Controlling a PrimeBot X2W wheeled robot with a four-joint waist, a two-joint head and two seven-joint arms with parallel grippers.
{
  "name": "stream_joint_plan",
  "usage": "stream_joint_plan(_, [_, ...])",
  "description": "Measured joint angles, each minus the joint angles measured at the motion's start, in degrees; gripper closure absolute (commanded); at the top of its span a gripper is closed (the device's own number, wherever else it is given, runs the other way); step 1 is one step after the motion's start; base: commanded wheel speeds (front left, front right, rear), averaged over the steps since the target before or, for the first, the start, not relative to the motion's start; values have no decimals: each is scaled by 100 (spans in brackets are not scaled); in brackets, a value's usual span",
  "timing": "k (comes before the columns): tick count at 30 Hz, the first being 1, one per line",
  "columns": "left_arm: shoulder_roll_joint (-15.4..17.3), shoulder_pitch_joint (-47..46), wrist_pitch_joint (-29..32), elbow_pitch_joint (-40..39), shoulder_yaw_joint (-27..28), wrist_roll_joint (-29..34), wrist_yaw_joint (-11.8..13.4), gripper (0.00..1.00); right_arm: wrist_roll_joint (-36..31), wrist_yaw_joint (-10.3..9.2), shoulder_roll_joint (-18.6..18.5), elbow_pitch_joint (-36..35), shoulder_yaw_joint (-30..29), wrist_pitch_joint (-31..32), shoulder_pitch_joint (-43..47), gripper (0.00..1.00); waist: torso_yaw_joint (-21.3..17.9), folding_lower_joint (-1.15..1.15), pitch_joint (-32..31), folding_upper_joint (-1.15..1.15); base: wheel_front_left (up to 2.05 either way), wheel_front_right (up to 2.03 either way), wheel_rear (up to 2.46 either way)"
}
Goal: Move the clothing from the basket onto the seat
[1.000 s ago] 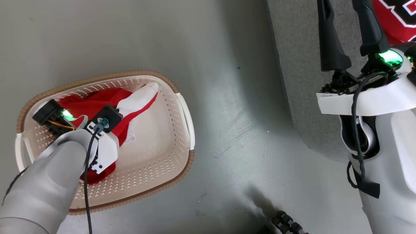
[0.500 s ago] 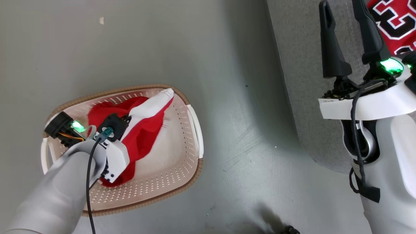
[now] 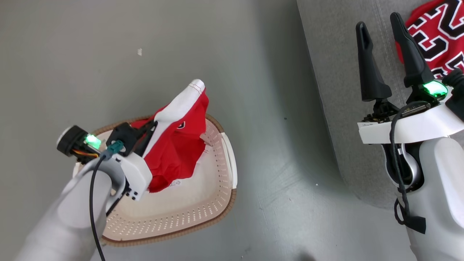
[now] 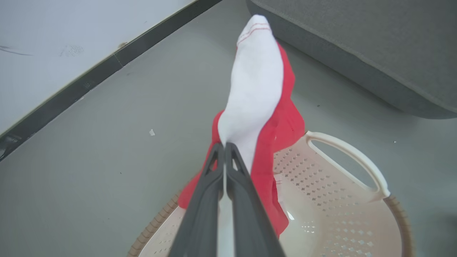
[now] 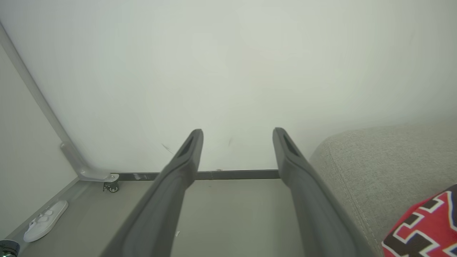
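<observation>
Head view: your left gripper (image 3: 150,128) was down in the basket (image 3: 229,203) a second ago with the red shorts (image 3: 177,145) crumpled in its grip. Now the shorts are lifted and hang bunched from it, white stripe uppermost, the lower hem over the basket floor; can't tell if it has cleared. The whole picture has shifted too, so that is camera motion and the basket itself probably hasn't moved on the floor (image 3: 108,54). The right gripper (image 3: 377,21) is over the grey seat (image 3: 337,90), fingers spread and holding nothing, just beside the red jersey (image 3: 435,40), which already lies on the seat. Left wrist view: the left gripper (image 4: 223,146) has its fingers pressed together, pinching the shorts (image 4: 257,89) at the base of the white stripe; the cloth stands up past the tips and drapes toward the basket (image 4: 342,210), with the seat (image 4: 375,46) beyond, well apart. Right wrist view: the right gripper (image 5: 237,132) is wide apart and empty; a jersey (image 5: 425,228) corner sits on the seat (image 5: 375,167), and a white slipper (image 5: 44,221) lies on the far floor. Judgement: one garment is done and the second is grasped. What's left for you is the carry to the seat; watch the hem for a snag on the rim.
</observation>
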Motion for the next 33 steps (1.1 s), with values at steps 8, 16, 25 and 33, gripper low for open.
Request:
stream_joint_plan(8, [4, 458, -4, -735, 302, -221, 0, 100, 2, 0, -116, 130, 29, 0, 153, 0, 147, 0, -386, 0, 0, 0, 0])
stream_joint_plan(16, [2, 866, -5, -1428, 571, -290, 0, 100, 22, 0, -175, 240, 141, 0, 292, 0, 292, 0, -772, 0, 0, 0, 0])
stream_joint_plan(25, [-85, 1250, -7, -2205, 870, -375, 0, 100, 129, 0, -338, 367, 276, 0, 494, 0, 446, 0, -1203, 0, 0, 0, 0])
stream_joint_plan(33, [-162, 1386, -7, -2675, 970, -394, 0, 100, 266, 0, -478, 545, 622, 0, 729, 0, 580, 0, -1582, 0, 0, 0, 0])
